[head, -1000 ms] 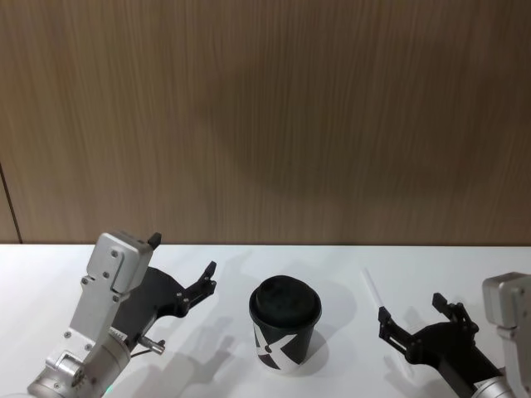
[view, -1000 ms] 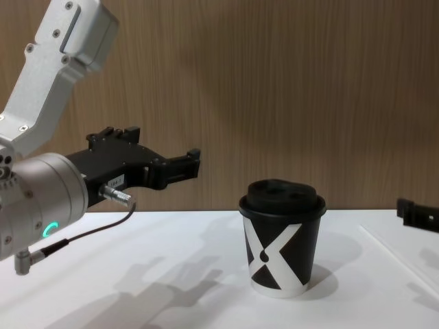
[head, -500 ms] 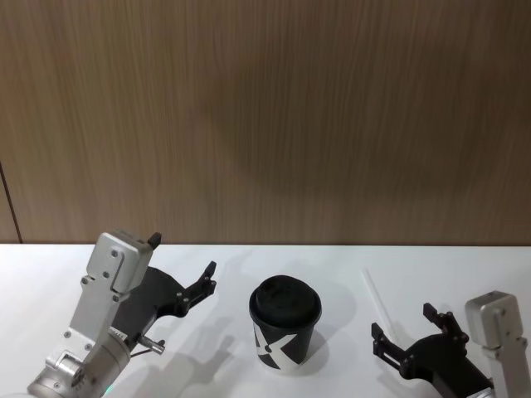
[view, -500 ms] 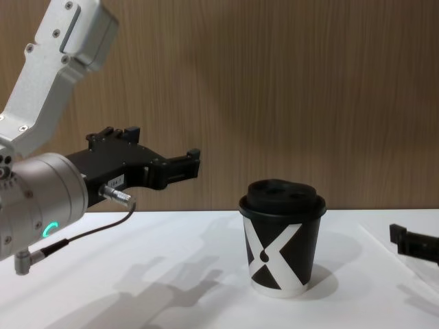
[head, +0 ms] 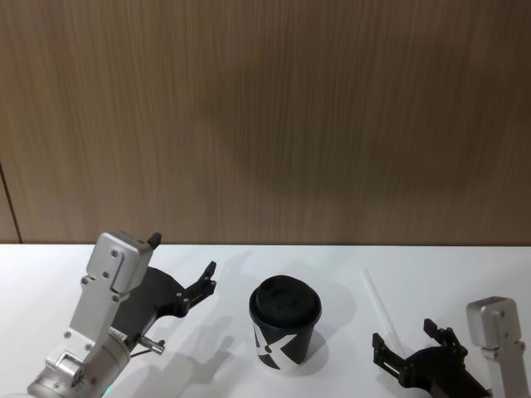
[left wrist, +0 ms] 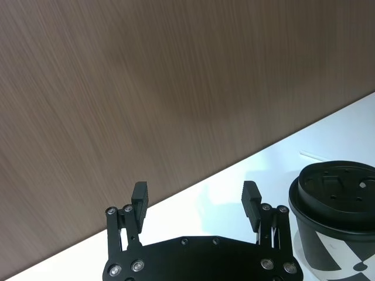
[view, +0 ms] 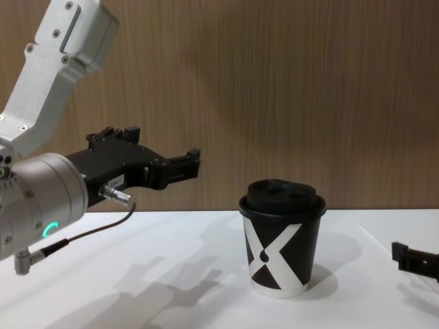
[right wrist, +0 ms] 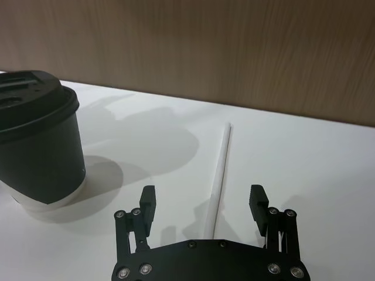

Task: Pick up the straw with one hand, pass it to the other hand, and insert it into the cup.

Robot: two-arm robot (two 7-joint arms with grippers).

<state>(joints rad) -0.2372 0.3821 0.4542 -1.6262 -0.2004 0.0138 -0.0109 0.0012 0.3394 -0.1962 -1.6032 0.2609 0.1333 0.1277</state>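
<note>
The black cup [head: 284, 325] with a white X mark and a domed lid stands upright at the table's middle, also seen from the side [view: 282, 241]. To its right the white straw [head: 375, 298] lies flat on the table. My right gripper [head: 405, 336] hovers low over the straw's near end, open. In the right wrist view the straw [right wrist: 220, 170] runs out from between the open fingers of that gripper [right wrist: 203, 196], with the cup [right wrist: 35, 140] off to one side. My left gripper [head: 182, 255] is held open above the table left of the cup, holding nothing [left wrist: 195, 193].
The white table [head: 465, 265] ends at a brown wood-grain wall behind. A thin dark cable [view: 89, 233] with a metal plug hangs under the left wrist. Bare table lies between the cup and each gripper.
My right gripper has sunk lower over the straw, still open. The left arm, the cup and the straw have not moved.
</note>
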